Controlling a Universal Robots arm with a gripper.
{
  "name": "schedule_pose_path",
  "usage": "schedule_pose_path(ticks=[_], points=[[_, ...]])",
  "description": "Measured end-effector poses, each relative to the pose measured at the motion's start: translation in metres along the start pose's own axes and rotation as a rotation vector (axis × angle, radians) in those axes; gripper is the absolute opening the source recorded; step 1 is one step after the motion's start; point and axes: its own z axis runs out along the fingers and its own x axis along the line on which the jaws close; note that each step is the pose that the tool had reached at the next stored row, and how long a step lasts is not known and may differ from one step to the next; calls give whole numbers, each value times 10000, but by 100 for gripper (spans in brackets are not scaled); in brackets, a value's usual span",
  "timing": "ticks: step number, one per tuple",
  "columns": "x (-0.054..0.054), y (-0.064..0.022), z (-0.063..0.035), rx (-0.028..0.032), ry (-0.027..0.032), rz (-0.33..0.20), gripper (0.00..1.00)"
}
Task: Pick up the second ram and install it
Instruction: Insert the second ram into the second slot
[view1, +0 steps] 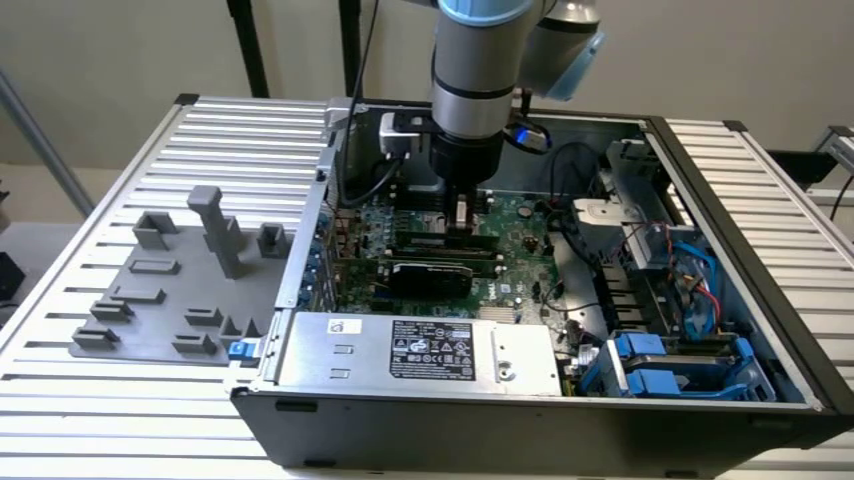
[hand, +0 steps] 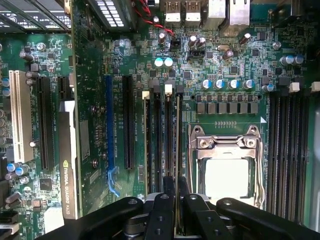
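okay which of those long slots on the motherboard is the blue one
The blue slot, a single expansion slot beside the upright graphics card. The slots next to it are black, and one farther off is white.

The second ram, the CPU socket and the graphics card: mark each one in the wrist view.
second ram (hand: 177, 140), wrist view, on its thin top edge, held upright between the fingers of the end effector.
CPU socket (hand: 227, 172), wrist view, on the pale centre inside the metal frame.
graphics card (hand: 67, 165), wrist view, on its labelled edge.
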Motion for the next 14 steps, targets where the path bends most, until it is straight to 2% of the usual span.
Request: schedule_pose_path(ticks=[14], points=[[21, 18, 39, 0, 48, -69, 14]])
